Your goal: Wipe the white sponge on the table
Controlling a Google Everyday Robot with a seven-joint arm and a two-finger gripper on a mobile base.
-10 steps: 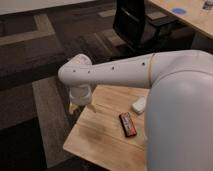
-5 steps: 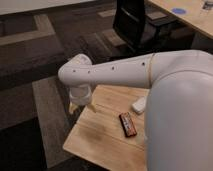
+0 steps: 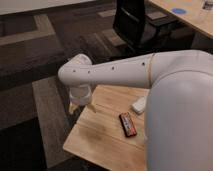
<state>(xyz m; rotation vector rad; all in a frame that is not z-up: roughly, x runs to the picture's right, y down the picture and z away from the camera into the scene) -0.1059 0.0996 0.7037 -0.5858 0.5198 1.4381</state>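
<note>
At the left edge of the small light wooden plank counter (image 3: pixel 97 137), claw (image 3: pixel 75 107) hangs well above it; grip state: cannot tell. Small white rounded sponge (image 3: pixel 139 105) lies on the counter, well apart from it, near the dark red-black rectangular bar (image 3: pixel 128 124).

Between the earlier pictures and now, no visible change shows. The white robot arm (image 3: pixel 115 72) has not moved from its bent pose. Its claw (image 3: pixel 76 106) still hangs at the far left corner of the small light wooden plank worktop (image 3: pixel 100 135). The small white rounded sponge (image 3: pixel 139 105) and the dark red-black rectangular bar (image 3: pixel 128 124) have not shifted.
</note>
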